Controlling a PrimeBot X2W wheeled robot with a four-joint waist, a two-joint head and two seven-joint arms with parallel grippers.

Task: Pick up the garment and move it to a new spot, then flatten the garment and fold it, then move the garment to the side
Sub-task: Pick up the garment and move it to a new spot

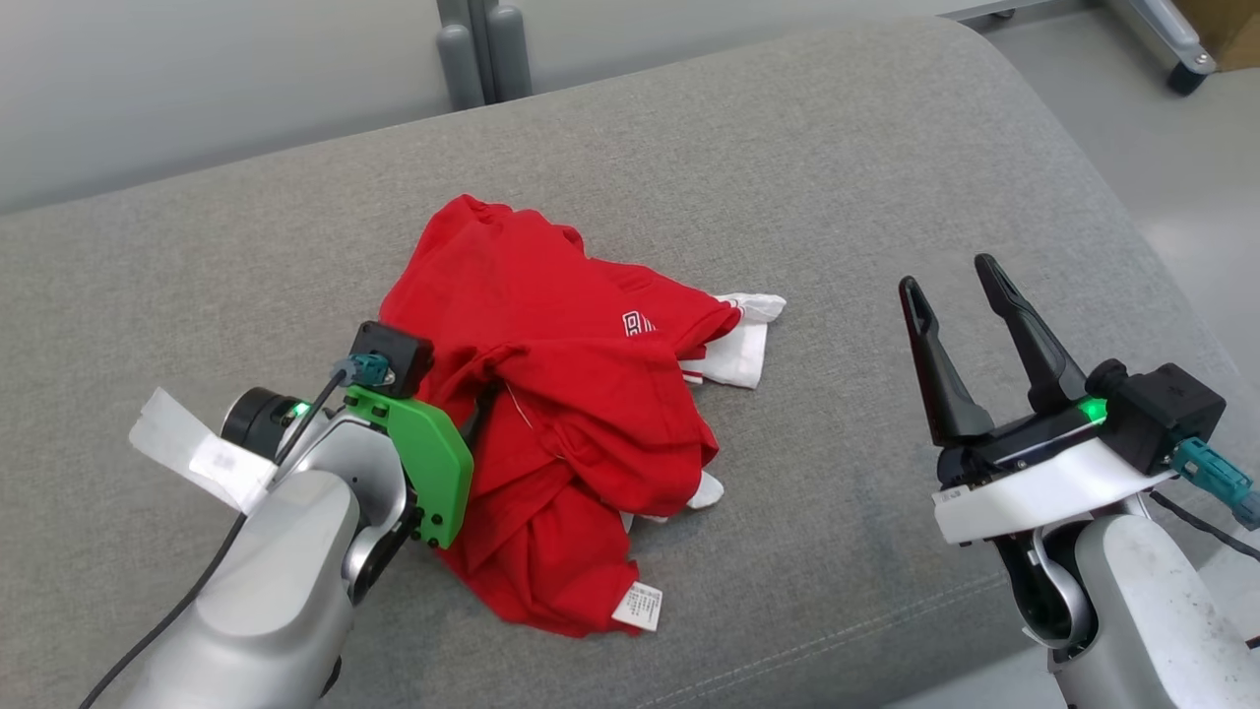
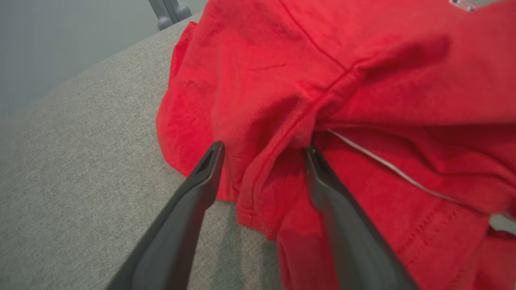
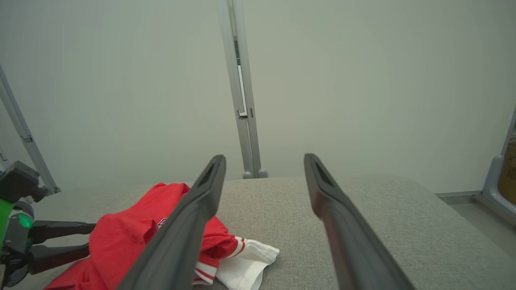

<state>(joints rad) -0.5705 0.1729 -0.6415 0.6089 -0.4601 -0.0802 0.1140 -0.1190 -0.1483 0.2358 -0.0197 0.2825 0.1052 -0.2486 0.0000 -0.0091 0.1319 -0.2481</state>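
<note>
Left hand (image 2: 264, 148), open, is straddling a fold of shirt (image 2: 322, 80), ideally sinking deeper before closing; right hand (image 1: 947, 274) is hovering open.

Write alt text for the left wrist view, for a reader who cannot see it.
The open left gripper points into a crumpled red garment, a raised fold showing between its two dark fingers. The garment lies on a grey fabric cushion, a pale wall behind.

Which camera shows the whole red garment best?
The head view: the red garment lies crumpled there, nearly all visible. The left wrist view gives close folds between the fingers of the open left tool; the right wrist view catches its white-sleeved side, partly hidden.
</note>
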